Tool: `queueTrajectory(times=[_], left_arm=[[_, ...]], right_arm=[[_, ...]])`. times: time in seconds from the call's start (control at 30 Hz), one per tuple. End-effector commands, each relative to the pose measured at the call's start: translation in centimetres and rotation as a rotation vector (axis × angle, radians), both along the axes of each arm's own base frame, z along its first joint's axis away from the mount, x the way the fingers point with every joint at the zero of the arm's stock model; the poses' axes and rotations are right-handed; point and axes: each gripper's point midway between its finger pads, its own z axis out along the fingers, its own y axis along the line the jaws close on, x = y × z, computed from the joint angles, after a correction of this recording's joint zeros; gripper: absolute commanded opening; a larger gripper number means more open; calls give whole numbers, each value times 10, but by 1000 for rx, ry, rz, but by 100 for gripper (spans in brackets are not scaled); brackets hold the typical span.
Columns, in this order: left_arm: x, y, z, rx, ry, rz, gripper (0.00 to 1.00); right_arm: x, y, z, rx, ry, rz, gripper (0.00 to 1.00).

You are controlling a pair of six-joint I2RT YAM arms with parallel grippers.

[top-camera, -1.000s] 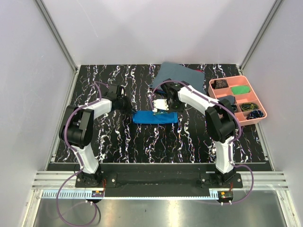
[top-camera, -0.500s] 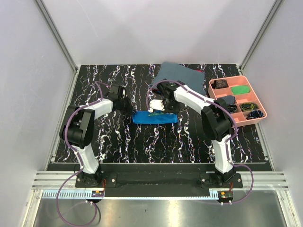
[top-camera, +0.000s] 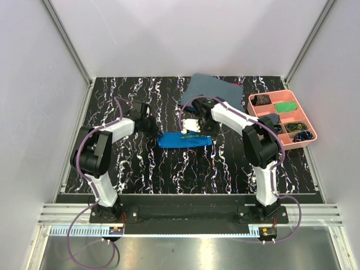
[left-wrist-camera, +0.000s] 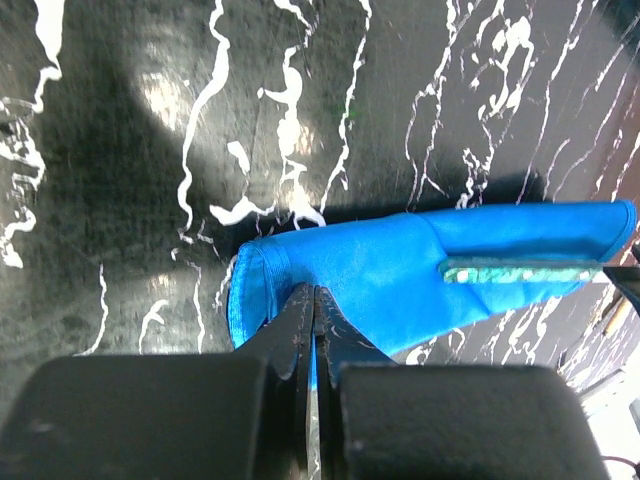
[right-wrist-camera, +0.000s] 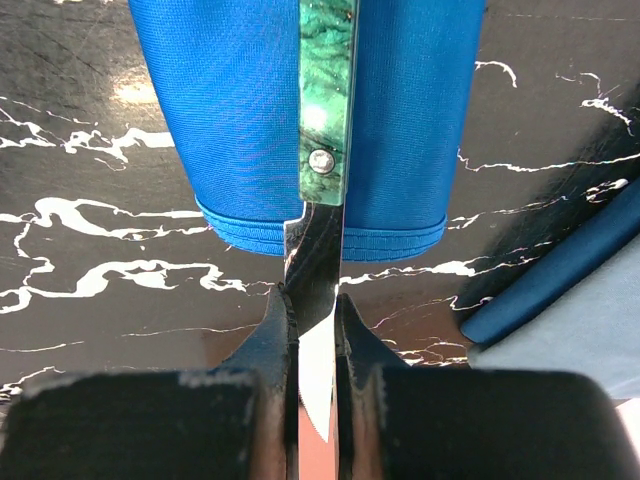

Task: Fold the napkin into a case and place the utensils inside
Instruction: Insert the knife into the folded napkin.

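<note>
Bright royal-blue, thin shiny cloth folded into a narrow case [top-camera: 184, 139] is lying mid-way across the black, white-veined marble table [top-camera: 146, 169]. The left hand [left-wrist-camera: 314, 298] is pinching its hemmed end. The right hand [right-wrist-camera: 312, 300] is clamping the silvery blade of a green-handled knife [right-wrist-camera: 326, 100], whose handle is lying along the cloth. The cloth is likely limp and slippery and the knife stiff and light, so anchoring the hem seems wise.

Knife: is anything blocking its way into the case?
Nothing visible. The knife lies with its green handle along the case, right tool gripping its blade; left tool pinches the other end. Inside or on top, I cannot tell.
</note>
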Motion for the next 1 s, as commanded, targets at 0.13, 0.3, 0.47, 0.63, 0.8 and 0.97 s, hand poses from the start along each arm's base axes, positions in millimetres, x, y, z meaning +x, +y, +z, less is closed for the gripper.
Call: queueTrajectory(times=[0.13, 0.3, 0.47, 0.63, 0.8, 0.97], left_arm=[[1, 7, 20, 44, -61, -14, 0], [-3, 8, 12, 49, -44, -16, 0], [-4, 10, 5, 61, -32, -21, 0], [-6, 12, -3, 78, -13, -21, 0], [-6, 11, -8, 74, -5, -21, 0], [-10, 12, -13, 79, 7, -20, 0]], right_arm=[[14, -8, 16, -9, -71, -30, 0], [19, -6, 21, -1, -84, -15, 0], [20, -10, 18, -14, -80, -15, 0], [20, -8, 15, -10, -72, -8, 0], [13, 5, 5, -4, -26, 18, 0], [9, 25, 5, 35, -4, 44, 0]])
